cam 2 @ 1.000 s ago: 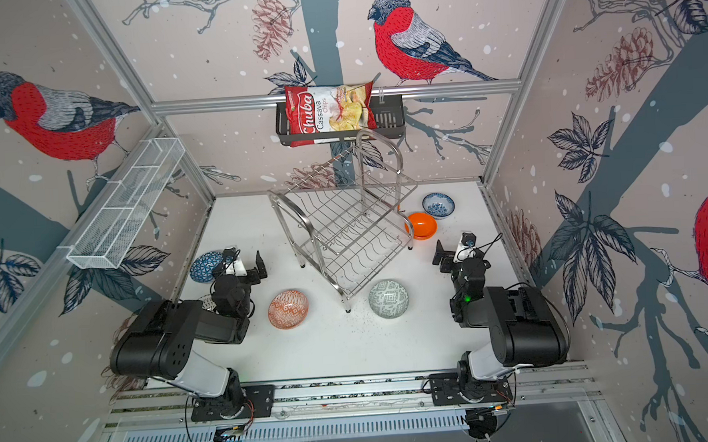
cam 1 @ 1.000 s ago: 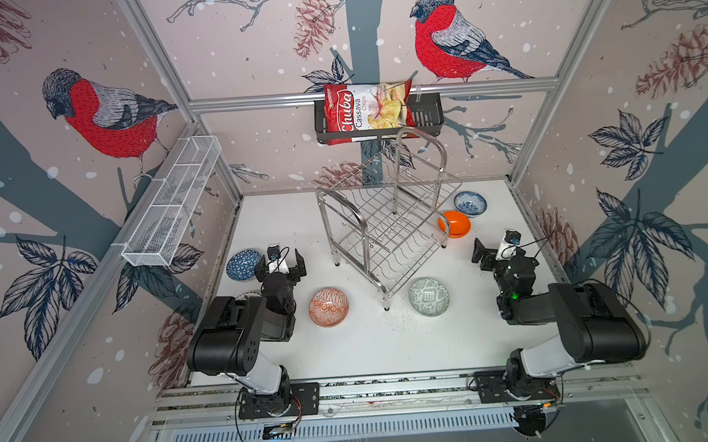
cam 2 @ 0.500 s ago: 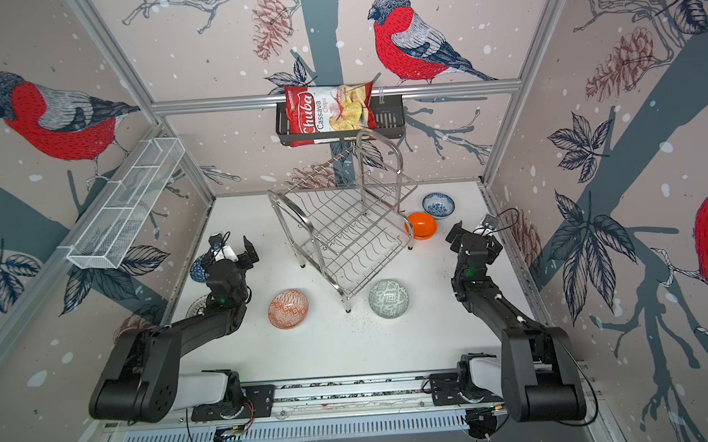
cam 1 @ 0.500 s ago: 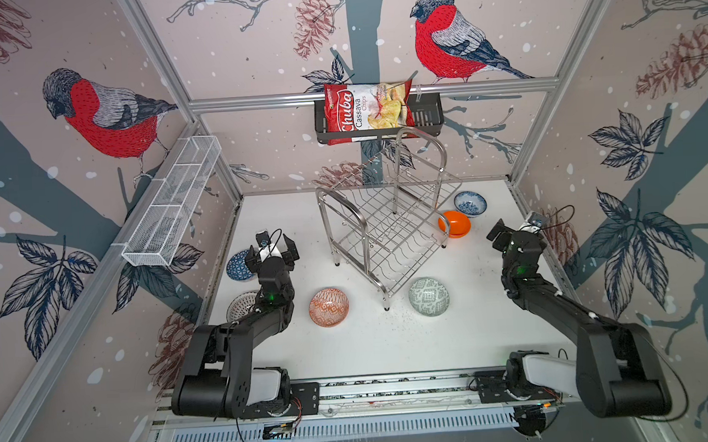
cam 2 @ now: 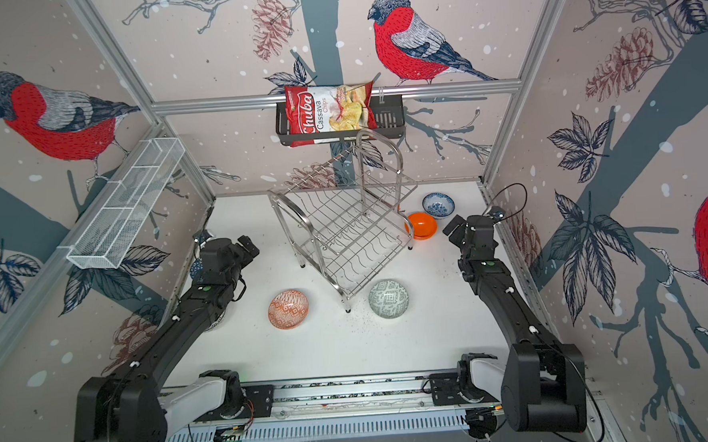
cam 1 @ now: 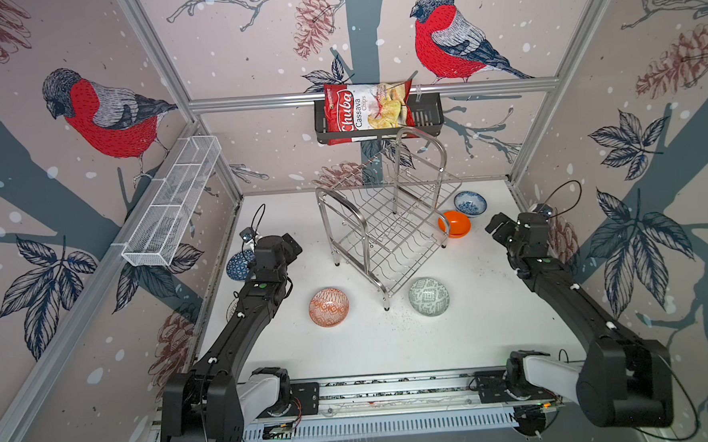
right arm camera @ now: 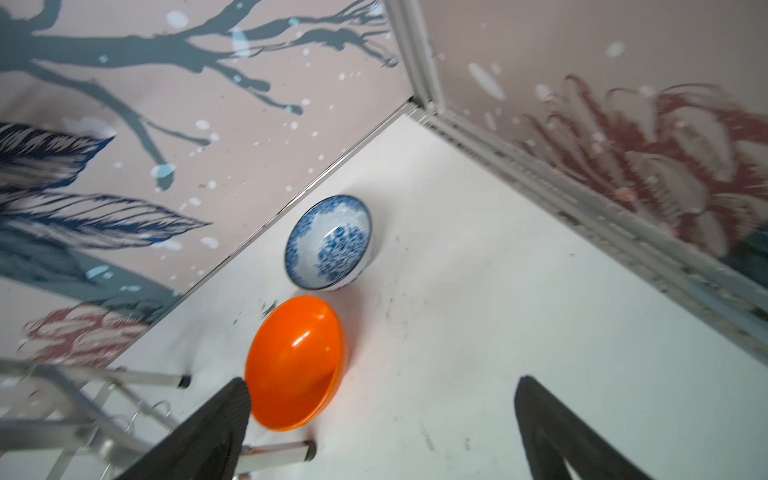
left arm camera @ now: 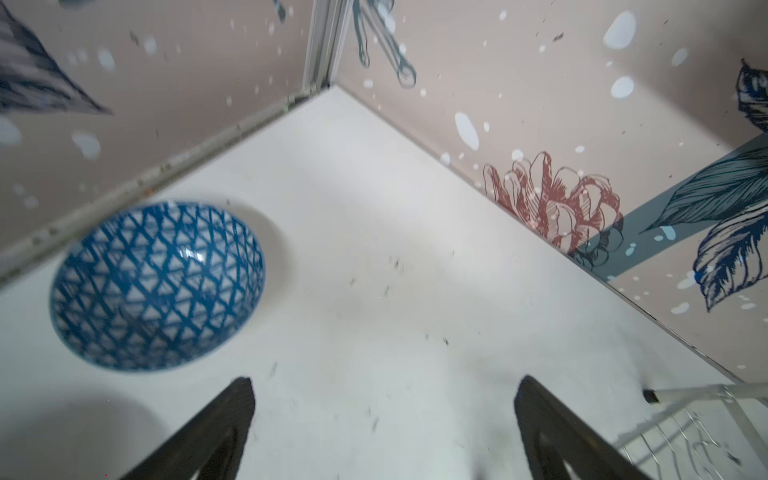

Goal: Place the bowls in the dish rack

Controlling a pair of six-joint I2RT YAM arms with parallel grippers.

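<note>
The steel dish rack (cam 1: 386, 224) (cam 2: 344, 231) stands empty mid-table. Around it lie bowls: orange-white patterned (cam 1: 328, 307), grey-green (cam 1: 428, 297), plain orange (cam 1: 454, 224) (right arm camera: 295, 361), white-blue floral (cam 1: 470, 203) (right arm camera: 328, 243), and dark blue geometric (cam 1: 236, 266) (left arm camera: 158, 286), partly hidden by the left arm. My left gripper (cam 1: 290, 249) (left arm camera: 384, 386) hangs open over bare table between the blue bowl and the rack. My right gripper (cam 1: 495, 225) (right arm camera: 384, 386) is open, well above the table to the right of the orange bowl, holding nothing.
A white mesh basket (cam 1: 172, 206) hangs on the left wall. A black basket with a chips bag (cam 1: 369, 113) hangs on the back rail above the rack. Cell walls stand close behind both grippers. A rack foot (right arm camera: 291, 453) lies near the orange bowl.
Both arms have lifted their grippers and tilted them up, the elbows swinging back toward the front. The left gripper stayed by the blue bowl, the right one near the orange bowl. Both stayed open.
</note>
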